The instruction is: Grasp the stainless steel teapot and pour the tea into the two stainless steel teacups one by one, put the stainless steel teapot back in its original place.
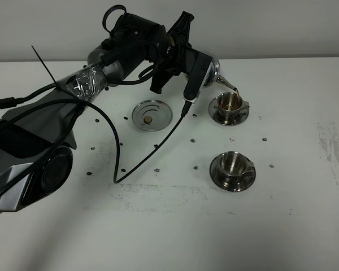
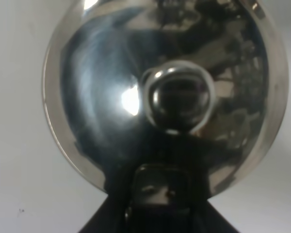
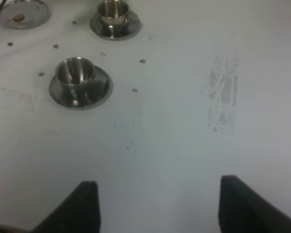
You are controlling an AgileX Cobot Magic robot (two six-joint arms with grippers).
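My left gripper (image 1: 202,69) is shut on the stainless steel teapot (image 1: 213,68) and holds it tilted above the table. The spout hangs over the far teacup (image 1: 229,104), which stands on its saucer, and a thin stream of reddish-brown tea (image 1: 236,90) runs into it. The near teacup (image 1: 233,165) stands on its saucer in front. The round ringed steel dish (image 1: 151,116) lies to the left with a small round brown piece on it. In the left wrist view the teapot's lid and knob (image 2: 179,99) fill the frame. My right gripper (image 3: 160,208) is open and empty over bare table, with both cups (image 3: 77,77) (image 3: 114,14) ahead of it.
A black cable (image 1: 152,149) from the left arm droops onto the table in front of the dish. Small dark dots mark the white table (image 1: 305,214). A scuffed grey patch (image 1: 333,149) lies at the right.
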